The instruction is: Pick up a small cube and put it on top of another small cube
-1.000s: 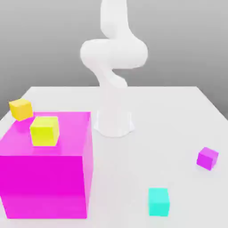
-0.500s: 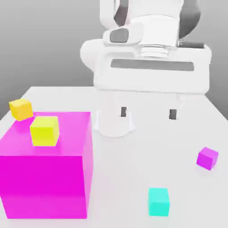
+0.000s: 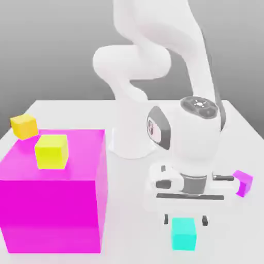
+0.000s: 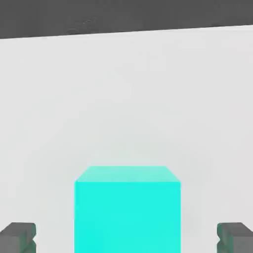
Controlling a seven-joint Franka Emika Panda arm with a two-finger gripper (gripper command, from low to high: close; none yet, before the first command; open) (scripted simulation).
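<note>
With the tool (image 3: 185,220) open just above the cyan cube (image 3: 184,233) at the exterior view's lower right on the tabletop (image 3: 134,206), descend straight, centring its 2 fingers (image 4: 18,236) around it before closing.

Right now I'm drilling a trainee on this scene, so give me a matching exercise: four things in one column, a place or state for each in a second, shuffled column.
Things:
1. cyan cube
2. purple cube
3. yellow cube
4. tool

Places or states:
A. on top of the big magenta block
B. open, fingers apart
C. on the table, directly below the tool
D. at the exterior view's right, partly behind the arm

Pairs: 1-C, 2-D, 3-A, 4-B
</note>
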